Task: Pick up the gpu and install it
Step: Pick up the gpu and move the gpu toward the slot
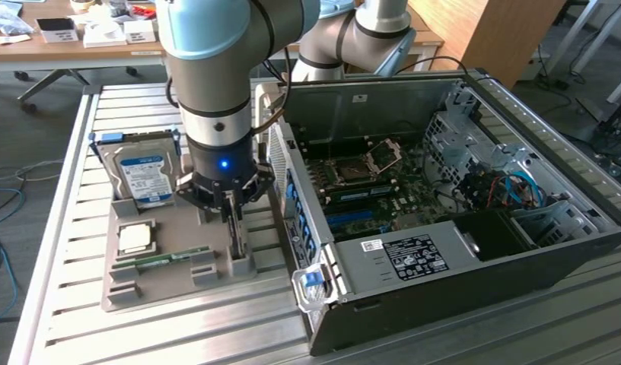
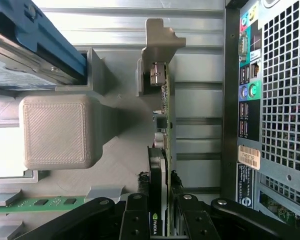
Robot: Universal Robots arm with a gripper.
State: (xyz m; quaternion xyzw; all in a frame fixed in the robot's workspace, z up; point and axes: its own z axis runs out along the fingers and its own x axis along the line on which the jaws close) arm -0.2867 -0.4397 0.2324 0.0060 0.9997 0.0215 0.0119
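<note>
Beside the case wall (image 2: 231, 125), tool (image 2: 159, 179) clamps gpu (image 2: 165, 125) (upright, edgewise).

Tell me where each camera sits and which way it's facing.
Exterior view: off the arm, high up, looking down at the open computer case and the parts tray; the arm and end effector show.
Wrist view: on the wrist, looking down past the end effector at the gpu standing on edge in the tray.
Both see the gpu, tray, hard drive and case.

**Gripper (image 2: 161, 204) clamped on the gpu (image 2: 163, 127)**
The gpu stood on edge in a gray tray (image 2: 120, 155), its silver bracket (image 2: 157, 37) farthest from the fingers, with the computer case (image 2: 280, 100) close alongside and a hard drive (image 2: 30, 50) across the tray.
</note>
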